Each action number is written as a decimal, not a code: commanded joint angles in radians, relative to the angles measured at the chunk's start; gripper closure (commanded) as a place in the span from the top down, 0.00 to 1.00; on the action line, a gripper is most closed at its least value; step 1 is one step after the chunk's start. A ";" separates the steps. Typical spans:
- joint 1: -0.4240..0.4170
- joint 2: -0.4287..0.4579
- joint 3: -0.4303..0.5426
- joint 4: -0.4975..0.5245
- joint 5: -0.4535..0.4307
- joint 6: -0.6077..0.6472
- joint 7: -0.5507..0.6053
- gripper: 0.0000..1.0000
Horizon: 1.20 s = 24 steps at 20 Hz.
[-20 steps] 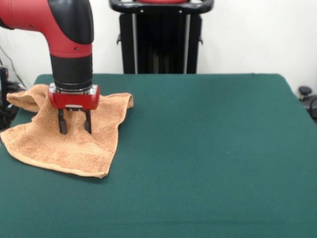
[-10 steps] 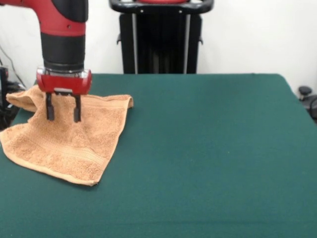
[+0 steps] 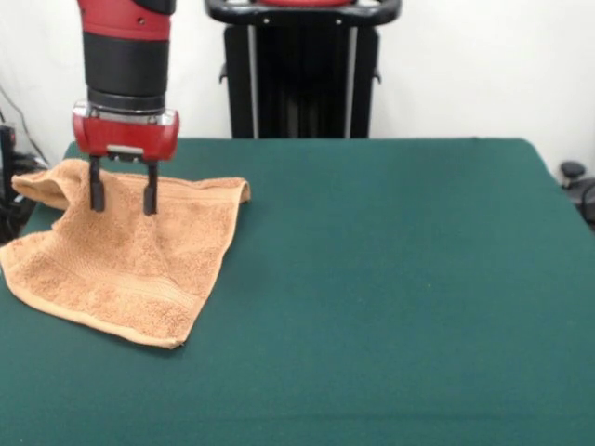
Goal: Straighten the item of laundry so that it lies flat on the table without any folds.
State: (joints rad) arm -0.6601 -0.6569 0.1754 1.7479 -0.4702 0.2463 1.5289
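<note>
The towel (image 3: pixel 125 255) is seen spread under and below the pincer (image 3: pixel 122 198), on the left part of the dark green table (image 3: pixel 390 279). It is turned like a diamond, with one corner pointing down toward the near edge, below and a little right of the pincer, and another reaching out to the pincer's right. To the pincer's upper left the cloth is rolled into a raised fold, and its left edge lies at the table's border. A woven band is seen running across the lower part. No label or writing can be read. The pincer is held open above the cloth, both fingers apart, nothing gripped. Behind, to the right, a black stand (image 3: pixel 302 70) is seen
</note>
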 commanded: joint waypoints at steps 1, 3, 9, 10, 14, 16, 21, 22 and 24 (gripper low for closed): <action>0.082 0.040 0.016 0.108 0.014 0.025 0.146 1.00; 0.098 0.055 0.002 0.108 0.013 0.003 0.164 1.00; 0.147 0.076 -0.037 0.112 0.009 -0.064 0.208 1.00; 0.140 0.078 -0.030 0.119 0.017 -0.070 0.201 0.00; 0.140 0.078 -0.028 0.120 0.015 -0.071 0.190 0.00; 0.134 0.081 -0.024 0.122 0.021 -0.065 0.186 0.00; 0.159 0.107 -0.048 0.118 0.031 -0.099 0.213 0.00; 0.168 0.120 -0.056 0.114 0.033 -0.114 0.221 0.00; 0.182 0.141 -0.067 0.108 0.039 -0.138 0.233 0.00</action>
State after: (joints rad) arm -0.5372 -0.6325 0.1064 1.7774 -0.4675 0.1819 1.5289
